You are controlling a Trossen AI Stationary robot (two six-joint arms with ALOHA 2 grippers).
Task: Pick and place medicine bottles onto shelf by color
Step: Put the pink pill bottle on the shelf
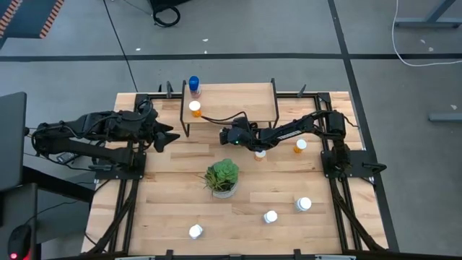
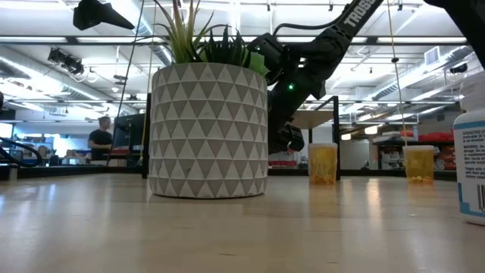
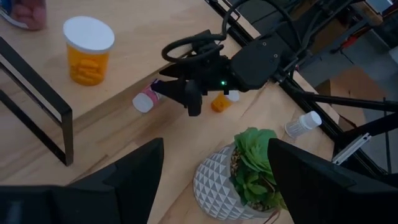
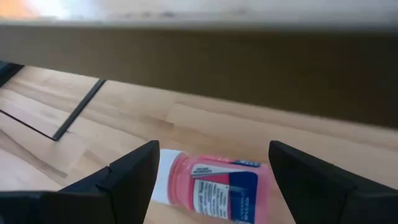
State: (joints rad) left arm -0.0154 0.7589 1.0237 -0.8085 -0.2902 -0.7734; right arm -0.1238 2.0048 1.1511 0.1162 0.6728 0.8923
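The shelf (image 1: 238, 94) stands at the table's far side, with a blue bottle (image 1: 193, 85) and an orange bottle (image 1: 195, 108) upright on its left end. A pink bottle with a white cap (image 4: 214, 183) lies on its side on the table at the shelf's front edge (image 3: 146, 99). My right gripper (image 1: 222, 136) is low and open, its fingertips (image 4: 212, 152) flanking the pink bottle's two ends. My left gripper (image 1: 173, 137) hovers open left of the shelf (image 3: 214, 146). Two orange bottles (image 1: 299, 146) (image 1: 259, 153) stand beside the right arm.
A potted plant (image 1: 222, 177) stands mid-table, near side of the right gripper. Three white bottles (image 1: 304, 204) (image 1: 271, 216) (image 1: 195, 231) sit toward the near edge. The shelf's black legs (image 3: 65, 134) stand at its two ends. A person shows in the room behind (image 2: 100, 138).
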